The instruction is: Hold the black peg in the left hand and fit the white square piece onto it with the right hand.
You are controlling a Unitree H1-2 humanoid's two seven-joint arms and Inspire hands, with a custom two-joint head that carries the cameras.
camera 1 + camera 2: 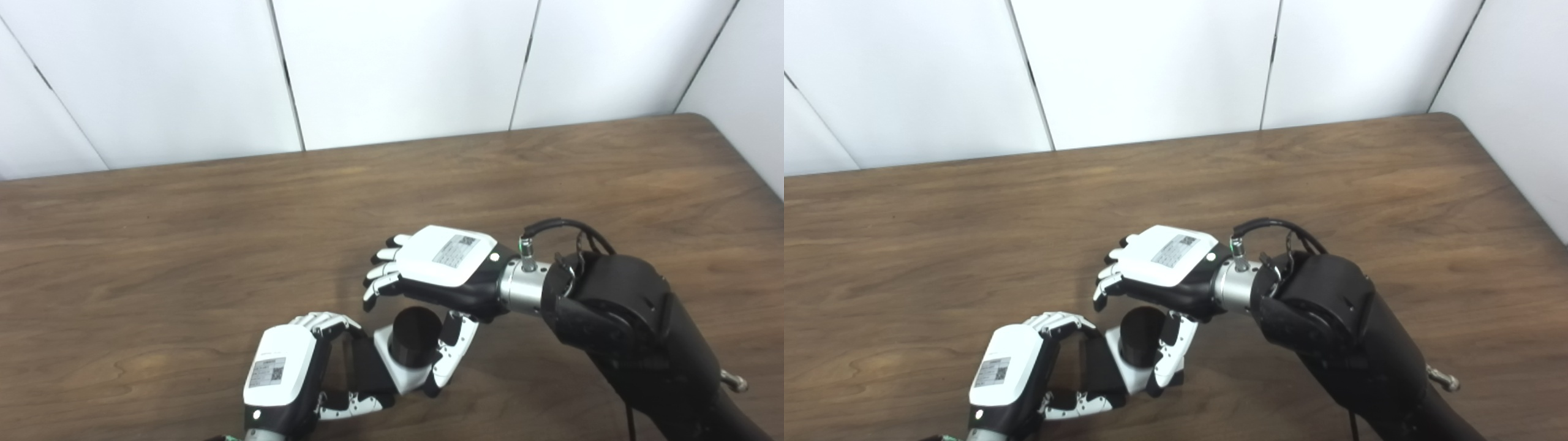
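We work near the front edge of the brown desk (pixel 184 245), our two hands meeting there. Our right hand (pixel 444 263) arches over the assembly, fingers half-curled, thumb against the white square piece (pixel 398 367), apparently steadying it. Our left hand (pixel 288 367) is closed on the black peg (pixel 416 337), bracing it while the piece sits around it.

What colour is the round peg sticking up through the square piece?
Black, a plain matte cylinder rising through the white square piece. Left eye view shows it best.
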